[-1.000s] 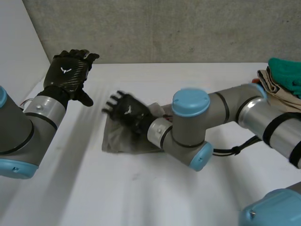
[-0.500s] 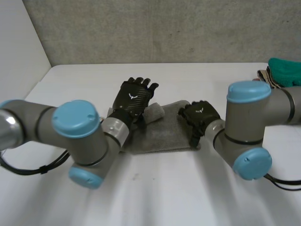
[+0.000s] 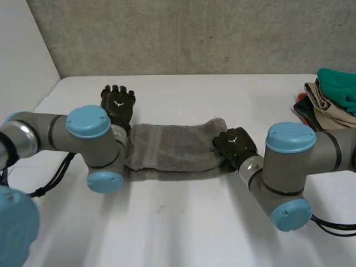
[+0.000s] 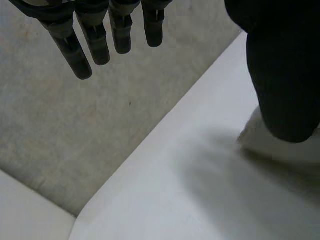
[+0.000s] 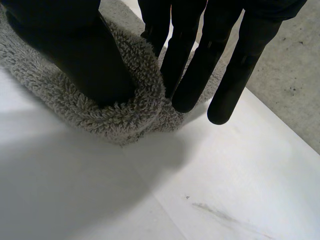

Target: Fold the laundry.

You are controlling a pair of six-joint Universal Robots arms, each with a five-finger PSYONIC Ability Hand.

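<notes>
- Broadly, the white table (image 3: 183, 222) carries the whole job. A grey towel (image 3: 178, 147) lies stretched sideways across the middle of the surface, nearer its back edge. It is drawn long between the two hands, probably to flatten it for a fold.
- Both arms bend in low over the surface, one at each end of the towel.
- At the right edge a pile of laundry (image 3: 334, 100) waits well apart, with a green cloth on top.
- At the towel's right end the right hand (image 3: 236, 144) keeps its straight fingers (image 5: 190, 65) close together. They pinch a roll of towel against the thumb, a grip suited to holding that end taut.
- At the towel's left end the left hand (image 3: 118, 105) stands with fingers (image 4: 95, 40) straight and slightly spread, pointing toward the back wall. They grip nothing I can see, and its thumb hangs over something pale I cannot identify.
</notes>
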